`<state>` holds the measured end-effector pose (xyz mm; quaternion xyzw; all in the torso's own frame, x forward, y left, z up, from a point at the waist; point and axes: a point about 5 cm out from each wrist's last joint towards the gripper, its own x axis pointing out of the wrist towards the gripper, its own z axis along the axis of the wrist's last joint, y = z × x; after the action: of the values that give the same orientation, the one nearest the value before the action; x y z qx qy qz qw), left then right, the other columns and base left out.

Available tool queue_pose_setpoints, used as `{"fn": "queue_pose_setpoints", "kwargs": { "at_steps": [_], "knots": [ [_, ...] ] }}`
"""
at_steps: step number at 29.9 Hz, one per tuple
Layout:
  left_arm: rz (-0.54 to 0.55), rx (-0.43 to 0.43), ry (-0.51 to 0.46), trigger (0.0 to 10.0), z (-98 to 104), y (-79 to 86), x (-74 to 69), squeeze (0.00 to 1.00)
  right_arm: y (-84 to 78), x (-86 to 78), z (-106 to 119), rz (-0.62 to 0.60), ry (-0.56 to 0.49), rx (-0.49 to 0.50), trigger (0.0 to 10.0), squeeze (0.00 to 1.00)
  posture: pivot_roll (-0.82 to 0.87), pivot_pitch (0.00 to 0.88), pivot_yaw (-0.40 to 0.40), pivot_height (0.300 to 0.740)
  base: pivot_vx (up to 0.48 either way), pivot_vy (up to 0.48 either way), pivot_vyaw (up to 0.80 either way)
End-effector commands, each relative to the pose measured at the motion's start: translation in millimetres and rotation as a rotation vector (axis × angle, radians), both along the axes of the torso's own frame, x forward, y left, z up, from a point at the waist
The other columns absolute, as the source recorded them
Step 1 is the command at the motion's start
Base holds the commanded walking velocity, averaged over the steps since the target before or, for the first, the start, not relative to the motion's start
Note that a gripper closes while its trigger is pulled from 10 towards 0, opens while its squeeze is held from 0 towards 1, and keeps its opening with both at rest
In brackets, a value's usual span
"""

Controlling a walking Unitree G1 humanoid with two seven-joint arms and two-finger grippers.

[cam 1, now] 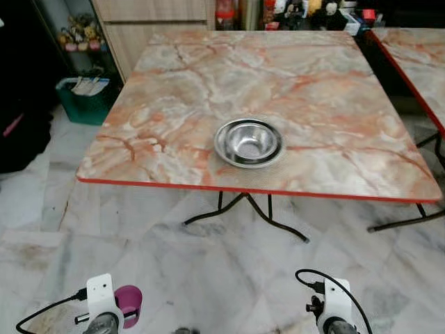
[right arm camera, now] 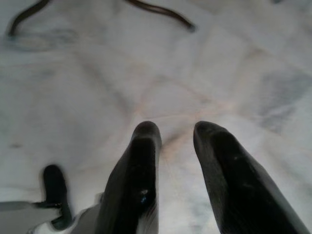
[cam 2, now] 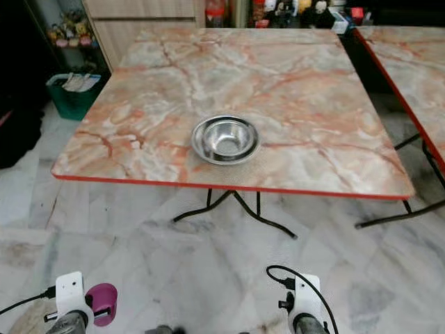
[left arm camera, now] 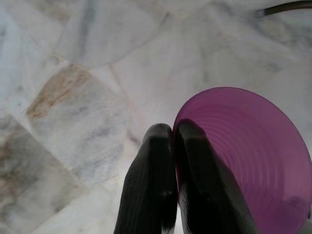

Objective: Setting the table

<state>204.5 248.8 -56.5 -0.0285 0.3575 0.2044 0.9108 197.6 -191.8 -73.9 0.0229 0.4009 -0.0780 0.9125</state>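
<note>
A steel bowl (cam 1: 248,142) sits near the front edge of the marble-patterned table (cam 1: 174,83) with a red rim. My left gripper (left arm camera: 173,132) is shut on the rim of a purple plastic cup (left arm camera: 253,161), one finger inside and one outside. The purple cup (cam 1: 128,302) hangs low beside my left wrist, above the floor and well short of the table. My right gripper (right arm camera: 175,131) is open with nothing between its fingers, held low over the marble floor.
A second matching table (cam 1: 417,62) stands at the right. A green basket (cam 1: 83,97) with papers sits on the floor at the left, beside a wooden cabinet (cam 1: 153,21). Black folding legs (cam 1: 257,212) lie under the table.
</note>
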Motion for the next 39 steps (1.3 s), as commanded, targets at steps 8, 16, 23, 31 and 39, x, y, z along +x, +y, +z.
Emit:
{"fn": "queue_pose_setpoints", "kwargs": {
  "at_steps": [8, 16, 23, 31, 39],
  "knots": [
    [0.008, -0.002, -0.018, 10.0, 0, 0.0, -0.4, 0.00, -6.4, -5.3, -2, -0.017, 0.014, -0.010, 10.0, 0.00, 0.00, 0.168, 0.013, 0.740, 0.080, 0.000, 0.00],
    [0.143, 0.092, -0.159, 10.0, 26, 29.2, 17.1, 0.00, -6.9, -5.2, -2, -0.016, 0.016, -0.011, 10.0, 0.00, 0.01, 0.174, 0.010, 0.740, 0.000, 0.000, 0.00],
    [0.299, 0.292, -0.490, 10.0, 102, 74.6, 60.2, 0.00, -7.4, -4.4, -1, -0.013, 0.017, -0.012, 10.0, 0.00, 0.01, 0.180, 0.007, 0.740, 0.000, 0.000, 0.00],
    [0.286, 0.386, -0.798, 10.0, 183, 82.9, 100.8, 0.00, -8.4, -4.0, -1, -0.013, 0.016, -0.013, 10.0, 0.00, 0.00, 0.183, 0.003, 0.740, 0.000, 0.000, 0.00],
    [0.093, 0.281, -1.197, 10.0, 290, 35.5, 145.7, 0.00, -9.8, -4.2, -1, -0.011, 0.016, -0.018, 10.0, 0.00, 0.01, 0.191, -0.001, 0.740, 0.000, 0.000, 0.00]
  ]
}}
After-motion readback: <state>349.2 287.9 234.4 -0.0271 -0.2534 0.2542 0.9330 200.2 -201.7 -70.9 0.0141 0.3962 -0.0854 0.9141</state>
